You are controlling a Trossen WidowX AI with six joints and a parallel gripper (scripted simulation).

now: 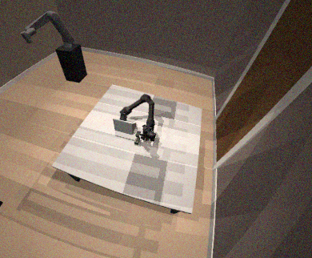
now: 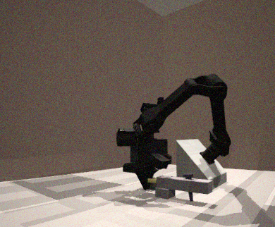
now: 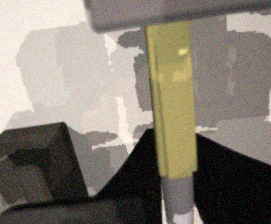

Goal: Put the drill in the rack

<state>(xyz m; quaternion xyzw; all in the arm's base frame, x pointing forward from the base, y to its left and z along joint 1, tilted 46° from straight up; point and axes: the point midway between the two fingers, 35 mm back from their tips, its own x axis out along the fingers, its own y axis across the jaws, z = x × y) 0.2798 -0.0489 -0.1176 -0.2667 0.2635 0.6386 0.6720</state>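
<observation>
From where I'm standing, the gripper [image 1: 146, 137] [image 2: 146, 181] [image 3: 163, 134] is pointing down at the left, grasping the yellow drill [image 2: 151, 180] [image 3: 174, 100] just above the desk [image 1: 89, 156] [image 2: 75, 208]. To its right, a grey block [image 2: 194, 185] [image 3: 177, 12] is meeting the drill's end, and a pale sloped block [image 2: 188, 158] is rising behind, beside the arm's lower section.

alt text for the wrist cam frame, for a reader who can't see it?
The end effector's black fingers are shut on a yellow bar with a grey cylindrical tip, the bar running up to the edge of a grey block. Patchy light and grey shadows cover the pale surface behind.
</observation>
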